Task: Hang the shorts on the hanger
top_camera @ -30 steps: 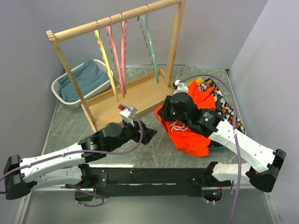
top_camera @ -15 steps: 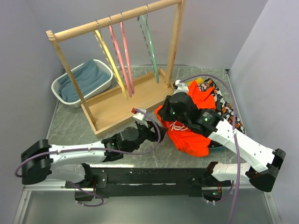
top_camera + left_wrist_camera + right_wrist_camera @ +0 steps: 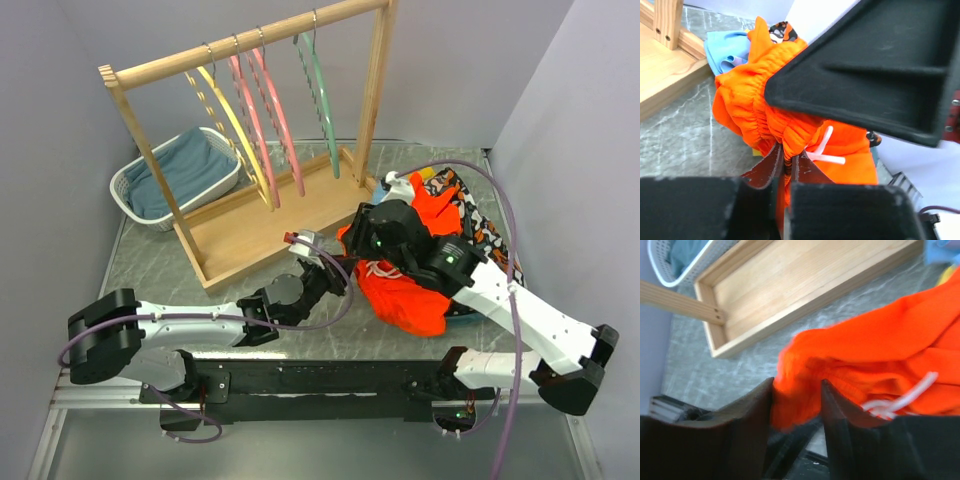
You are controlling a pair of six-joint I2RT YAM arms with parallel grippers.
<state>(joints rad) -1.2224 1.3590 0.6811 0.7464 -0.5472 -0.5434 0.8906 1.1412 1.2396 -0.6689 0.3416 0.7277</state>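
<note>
Since the earlier frame the left arm has stretched rightward along the desk. Its jaws, then wide, are now closed on the shorts. The yellow hanger and pink hangers have also swung their lower ends to the right.

Far-left corner: a white basket holding a teal cloth, close to the desk's left edge.

Left to centre: the wooden rack runs diagonally from the near left toward the far centre. The hanger hangs on its rail, nearest the right post, apart from both arms.

Near edge: bare desk lies between the rack's base and the arm mounts. The left arm lies low and extended across this strip. The left gripper is clamped on the gathered waistband at the left edge of the shorts.

Right half: the shorts sit heaped on the desk just right of the rack's base, white drawstring showing. The right arm bends over the heap from the near-right corner. The right gripper has its jaws partly apart with a fold of the shorts filling the gap. Whether they press on it cannot be told.

Right edge: a patterned garment lies under and behind the shorts.
</note>
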